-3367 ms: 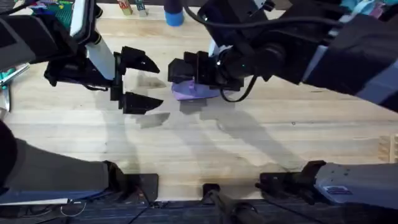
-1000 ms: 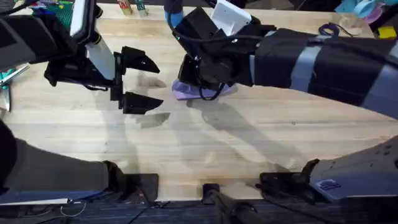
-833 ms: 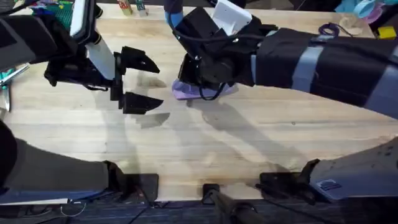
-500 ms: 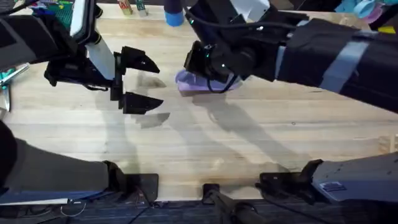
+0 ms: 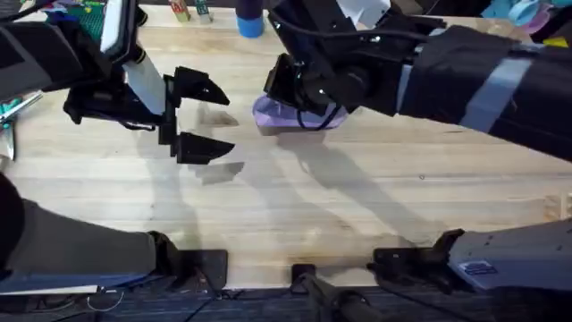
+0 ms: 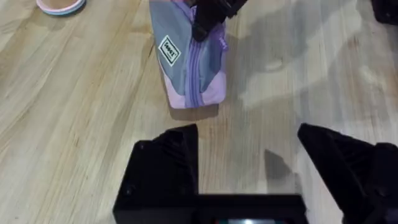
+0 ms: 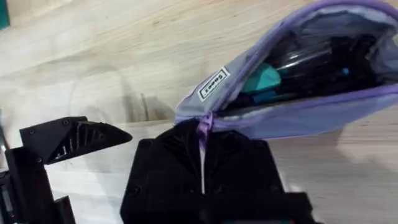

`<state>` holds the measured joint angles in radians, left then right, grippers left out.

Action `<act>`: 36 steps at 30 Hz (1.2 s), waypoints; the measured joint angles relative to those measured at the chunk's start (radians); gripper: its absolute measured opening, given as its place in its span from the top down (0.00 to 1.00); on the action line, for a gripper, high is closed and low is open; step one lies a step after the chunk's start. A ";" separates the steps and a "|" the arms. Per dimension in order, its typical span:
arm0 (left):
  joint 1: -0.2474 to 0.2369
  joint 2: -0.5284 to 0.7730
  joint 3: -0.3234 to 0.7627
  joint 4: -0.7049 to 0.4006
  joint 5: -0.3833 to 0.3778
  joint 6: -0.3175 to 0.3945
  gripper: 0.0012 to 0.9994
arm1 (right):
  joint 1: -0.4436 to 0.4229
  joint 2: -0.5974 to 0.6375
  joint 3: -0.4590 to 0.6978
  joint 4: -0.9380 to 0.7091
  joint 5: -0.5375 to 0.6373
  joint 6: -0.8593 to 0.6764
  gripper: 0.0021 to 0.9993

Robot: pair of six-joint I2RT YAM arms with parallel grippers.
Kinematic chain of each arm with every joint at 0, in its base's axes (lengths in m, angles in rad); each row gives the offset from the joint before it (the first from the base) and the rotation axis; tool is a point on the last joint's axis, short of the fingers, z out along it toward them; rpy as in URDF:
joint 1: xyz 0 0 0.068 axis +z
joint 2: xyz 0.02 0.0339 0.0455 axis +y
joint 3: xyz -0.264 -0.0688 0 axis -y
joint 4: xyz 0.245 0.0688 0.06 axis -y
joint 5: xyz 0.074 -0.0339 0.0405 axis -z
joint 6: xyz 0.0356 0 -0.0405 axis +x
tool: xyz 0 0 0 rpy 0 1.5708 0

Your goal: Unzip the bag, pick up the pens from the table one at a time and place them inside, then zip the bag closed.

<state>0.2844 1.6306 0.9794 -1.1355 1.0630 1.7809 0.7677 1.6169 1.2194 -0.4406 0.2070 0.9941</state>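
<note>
The lavender bag [image 5: 268, 117] lies on the wooden table [image 5: 357, 206] at the back middle, with a small white label [image 6: 168, 50] on its side. My right gripper [image 7: 202, 134] is shut on the purple zipper pull [image 7: 204, 122] at the bag's end. The zip stands open, and inside I see dark slender pen-like things with a teal part [image 7: 264, 79]. Seen from overhead, the right gripper [image 5: 284, 92] sits on the bag's left end. My left gripper [image 5: 202, 118] hangs open a short way left of the bag, its fingers [image 6: 169, 158] empty.
A blue cup [image 5: 250, 20] and small items [image 5: 188, 11] stand along the back edge. A pink dish [image 6: 59, 5] lies near the bag. Teal things [image 5: 13, 105] sit at the left edge. Bare wood stretches across the front half of the table.
The right arm has swung a little toward the back, and the bag has shifted that way with it. The left arm has stayed still and open.
</note>
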 joint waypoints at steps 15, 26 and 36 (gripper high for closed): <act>0.000 0.000 0.000 0.008 0.000 0.000 0.00 | -0.075 0.000 0.000 0.019 -0.174 0.000 0.97; 0.000 0.000 0.000 0.007 0.000 0.000 0.00 | -0.137 0.000 0.000 0.021 -0.331 0.005 0.97; 0.000 0.000 0.000 0.041 0.045 0.000 0.00 | -0.141 0.000 0.000 0.032 -0.357 0.005 0.97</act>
<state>0.2844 1.6306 0.9794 -1.0946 1.1075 1.7809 0.6270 1.6169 1.2190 -0.4087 -0.1505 0.9993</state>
